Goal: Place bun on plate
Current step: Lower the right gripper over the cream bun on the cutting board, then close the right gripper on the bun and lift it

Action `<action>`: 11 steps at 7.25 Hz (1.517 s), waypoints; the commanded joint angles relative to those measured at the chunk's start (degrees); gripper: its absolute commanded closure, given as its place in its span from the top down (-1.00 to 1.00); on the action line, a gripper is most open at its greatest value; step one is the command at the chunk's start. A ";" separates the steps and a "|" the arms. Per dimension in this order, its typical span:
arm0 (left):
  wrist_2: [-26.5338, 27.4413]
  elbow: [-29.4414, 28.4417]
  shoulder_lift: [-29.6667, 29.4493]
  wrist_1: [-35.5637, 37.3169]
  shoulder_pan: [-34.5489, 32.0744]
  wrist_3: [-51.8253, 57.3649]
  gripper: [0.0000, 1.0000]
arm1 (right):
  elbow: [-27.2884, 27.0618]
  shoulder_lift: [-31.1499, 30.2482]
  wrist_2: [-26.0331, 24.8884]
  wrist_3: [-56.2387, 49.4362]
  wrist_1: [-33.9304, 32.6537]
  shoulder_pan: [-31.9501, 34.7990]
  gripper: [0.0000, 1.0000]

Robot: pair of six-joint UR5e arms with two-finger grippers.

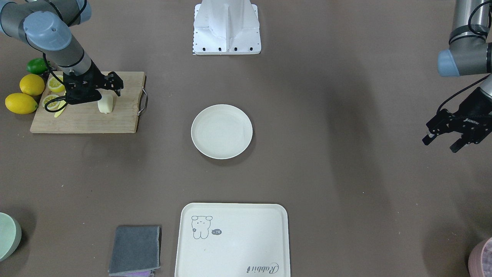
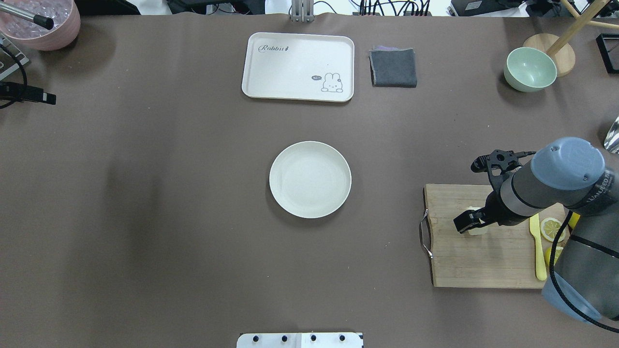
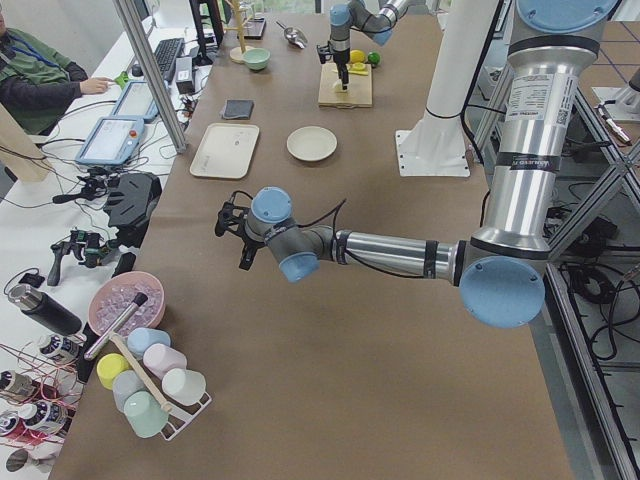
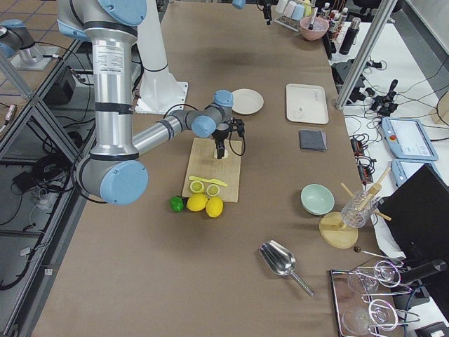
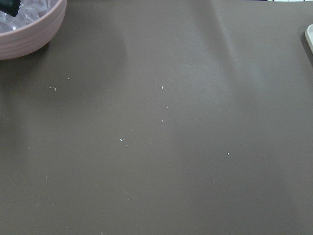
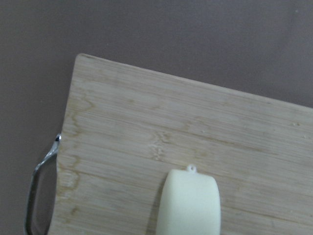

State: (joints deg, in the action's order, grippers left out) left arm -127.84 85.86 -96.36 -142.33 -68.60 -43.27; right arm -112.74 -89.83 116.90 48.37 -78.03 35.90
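On the wooden cutting board [image 1: 115, 119] at the robot's right, the bun [image 1: 105, 104] is lying beneath the right pincer [image 2: 471, 220], not yet on the plate [image 1: 221, 131].
The pincer is hanging right over the bun, seemingly lining up for a pick, with its jaws apart. The plate is sitting bare at mid-tabletop, well apart from the board, so nothing is blocking a straight carry past the board's metal handle [image 1: 143, 100]. Lemon halves [image 1: 54, 82], a yellow knife [image 2: 537, 246] and whole lemons [image 1: 27, 94] are crowding the board's far side. The left pincer [image 1: 441, 144] is idling with jaws apart, far off.
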 commanded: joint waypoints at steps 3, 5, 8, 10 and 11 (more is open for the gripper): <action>1.36 -0.87 0.12 -1.62 0.31 -0.06 0.96 | 0.24 0.97 -1.49 -2.31 0.07 0.13 -1.00; 1.37 -2.10 0.48 -2.07 0.40 0.11 0.96 | -0.11 4.29 -3.67 -2.14 -0.54 0.66 -1.00; 1.37 -2.54 0.65 -3.47 0.40 -0.06 0.96 | 0.06 8.24 -3.87 -2.22 -0.63 3.56 -1.00; 1.28 -2.89 0.39 -3.48 0.40 -0.06 0.96 | 1.02 16.58 -4.22 -1.35 -0.63 2.60 -1.00; 1.11 -2.20 0.74 -3.65 0.31 -0.15 0.96 | 1.81 20.44 -5.53 -1.26 -0.63 1.20 -1.00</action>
State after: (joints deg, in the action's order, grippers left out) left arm -126.59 83.24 -95.81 -145.83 -68.21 -43.35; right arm -111.75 -74.30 112.49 46.91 -78.68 38.45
